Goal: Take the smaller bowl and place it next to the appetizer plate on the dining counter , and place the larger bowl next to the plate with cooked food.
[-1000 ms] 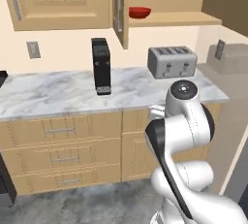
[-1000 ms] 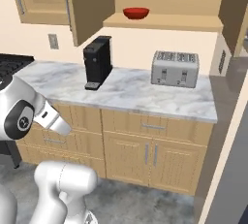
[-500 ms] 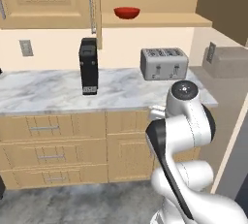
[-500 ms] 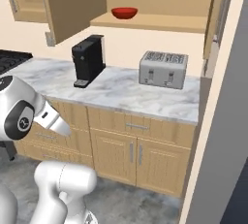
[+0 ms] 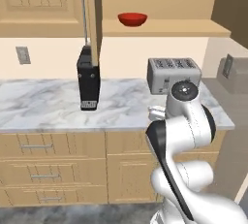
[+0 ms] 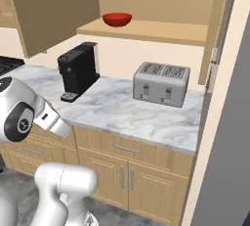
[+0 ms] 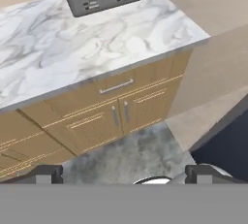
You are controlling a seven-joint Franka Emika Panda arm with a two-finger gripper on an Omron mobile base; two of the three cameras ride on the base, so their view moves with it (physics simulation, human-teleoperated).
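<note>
One red smaller bowl upright on open shelf; tool wide open, empty.

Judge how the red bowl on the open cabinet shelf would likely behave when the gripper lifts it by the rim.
The smaller bowl looks glossy, so the fingers may slip on it. It is shallow and small, so probably light and rigid. Sitting upright on the shelf, it seems stable, though a one-sided rim grip could tilt it.
</note>
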